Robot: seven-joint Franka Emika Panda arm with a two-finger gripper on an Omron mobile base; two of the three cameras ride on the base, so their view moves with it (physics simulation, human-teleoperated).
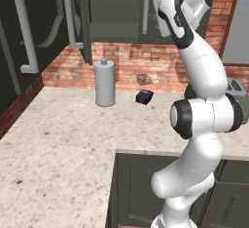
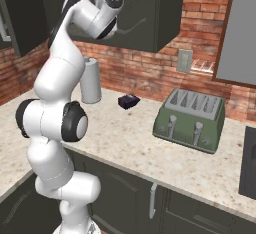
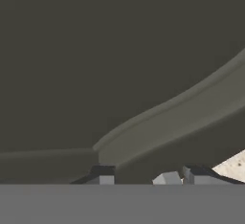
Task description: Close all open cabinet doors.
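Dark grey-green arched cabinet door (image 3: 119, 74) fills the frame's upper part; gripper (image 3: 148, 175), fingers parted and empty, should push flat and steady.

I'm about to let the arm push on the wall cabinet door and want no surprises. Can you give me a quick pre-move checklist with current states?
1. Pincer faces the cabinet door close up: ok.
2. Fingertips touching the panel: cannot tell.
3. Pincer open or shut: open.
4. Door fully closed: cannot tell.
5. Canister, small dark box and toaster sit low on the counter, below the raised hand: ok.
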